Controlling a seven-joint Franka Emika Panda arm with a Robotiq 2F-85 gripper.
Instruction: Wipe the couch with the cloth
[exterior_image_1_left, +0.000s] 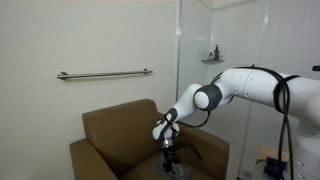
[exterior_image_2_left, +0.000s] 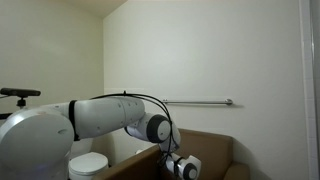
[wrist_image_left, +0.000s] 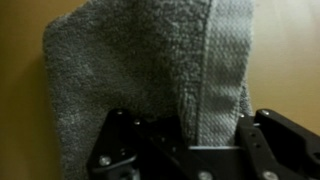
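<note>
White walls (exterior_image_1_left: 100, 40) with a metal grab rail (exterior_image_1_left: 105, 74) back the tan couch (exterior_image_1_left: 110, 135). Over its seat the white arm (exterior_image_1_left: 250, 85) reaches down, its gripper (exterior_image_1_left: 168, 152) clamped tight on the grey cloth (wrist_image_left: 130, 70), which spreads out over the tan upholstery in the wrist view.

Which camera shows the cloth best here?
Wrist view: the grey cloth fills the frame, pinched in the claw. In exterior view 1 it is only a small grey patch at the claw over the couch, and in exterior view 2 it can't be made out.
</note>
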